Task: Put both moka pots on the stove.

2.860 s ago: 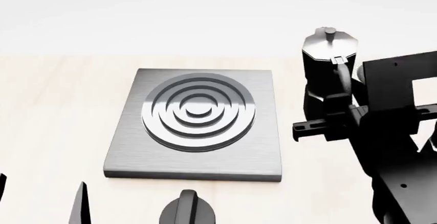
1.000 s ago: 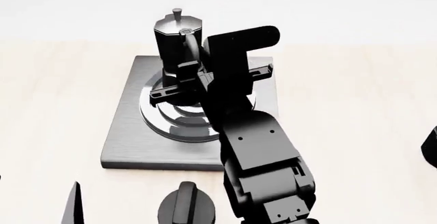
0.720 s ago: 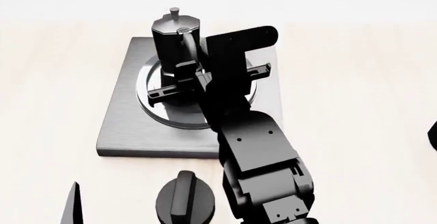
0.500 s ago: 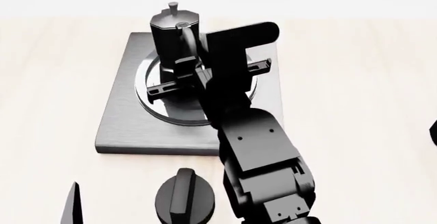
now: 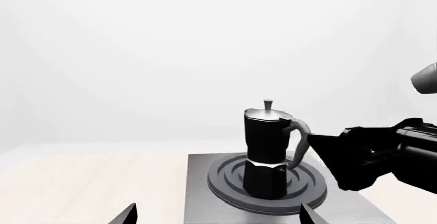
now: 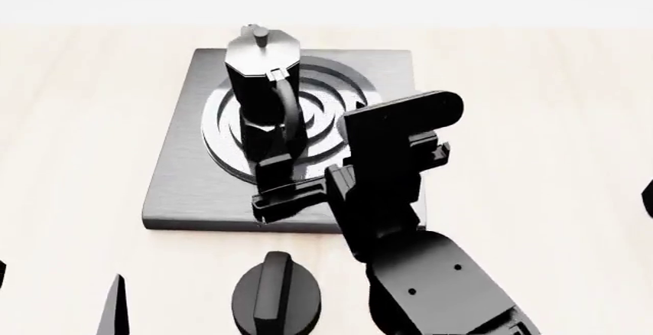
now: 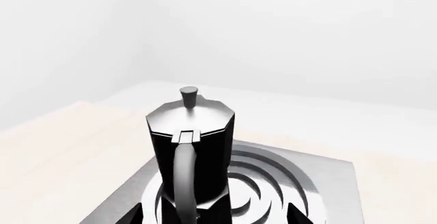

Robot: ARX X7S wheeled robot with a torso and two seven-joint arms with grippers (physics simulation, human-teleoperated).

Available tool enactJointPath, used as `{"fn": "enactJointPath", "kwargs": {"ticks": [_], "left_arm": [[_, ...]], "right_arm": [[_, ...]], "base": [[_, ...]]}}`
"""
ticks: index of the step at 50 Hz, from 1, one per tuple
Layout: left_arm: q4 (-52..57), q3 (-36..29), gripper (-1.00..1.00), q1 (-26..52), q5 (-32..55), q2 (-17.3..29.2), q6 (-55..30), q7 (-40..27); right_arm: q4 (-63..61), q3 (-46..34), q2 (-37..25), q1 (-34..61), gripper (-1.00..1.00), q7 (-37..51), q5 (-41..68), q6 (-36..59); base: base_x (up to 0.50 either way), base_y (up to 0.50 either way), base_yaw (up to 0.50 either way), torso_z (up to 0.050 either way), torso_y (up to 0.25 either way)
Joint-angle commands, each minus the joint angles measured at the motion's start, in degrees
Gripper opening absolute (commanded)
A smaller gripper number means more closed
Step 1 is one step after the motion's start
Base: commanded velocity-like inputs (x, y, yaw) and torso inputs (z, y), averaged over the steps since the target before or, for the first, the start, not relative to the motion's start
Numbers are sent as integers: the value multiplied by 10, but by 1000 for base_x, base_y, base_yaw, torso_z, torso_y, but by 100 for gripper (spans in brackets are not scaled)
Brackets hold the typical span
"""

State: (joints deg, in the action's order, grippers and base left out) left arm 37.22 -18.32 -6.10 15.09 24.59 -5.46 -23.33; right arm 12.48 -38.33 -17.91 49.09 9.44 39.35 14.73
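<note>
One moka pot (image 6: 263,82), black with a silver lid, stands upright on the left part of the burner of the grey stove (image 6: 183,190). Its handle points towards me. My right gripper (image 6: 342,170) is open just in front of the pot, a little back from the handle. In the right wrist view the pot (image 7: 194,147) fills the middle and the gripper (image 7: 215,216) has its fingertips wide apart on either side of the handle's line. My left gripper (image 5: 217,216) is open and holds nothing, low at the stove's (image 5: 204,183) near-left side, facing the pot (image 5: 269,147).
A short black ridged knob (image 6: 275,300) sits on the wooden table in front of the stove. A black shape (image 6: 648,197) is cut off by the right edge of the head view, and I cannot tell what it is. My right arm (image 5: 382,152) reaches in beside the pot.
The right gripper carried the pot from the right onto the stove's burner. It has now let go and drawn back towards me, and the pot stands free. The head view has shifted slightly.
</note>
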Motion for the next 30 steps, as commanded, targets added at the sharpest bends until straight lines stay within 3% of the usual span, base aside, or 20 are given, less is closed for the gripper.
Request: {"fn": "enactJointPath", "kwargs": {"ticks": [1, 9, 19, 30], "left_arm": [[-2, -8, 100, 3, -3, -1, -2, 1], [-1, -7, 100, 5, -1, 1, -5, -1], [-4, -11, 100, 6, -2, 0, -3, -1], [-1, -11, 100, 5, -2, 2, -2, -3]], "right_arm": [[-185, 4, -91, -74, 100, 61, 30, 51], [-194, 8, -98, -86, 100, 66, 32, 46], [-304, 41, -160, -107, 100, 112, 70, 69], [-371, 87, -227, -122, 100, 196, 17, 56]], "base": [[0, 0, 0, 0, 0], [0, 0, 0, 0, 0], [0, 0, 0, 0, 0], [0, 0, 0, 0, 0]]}}
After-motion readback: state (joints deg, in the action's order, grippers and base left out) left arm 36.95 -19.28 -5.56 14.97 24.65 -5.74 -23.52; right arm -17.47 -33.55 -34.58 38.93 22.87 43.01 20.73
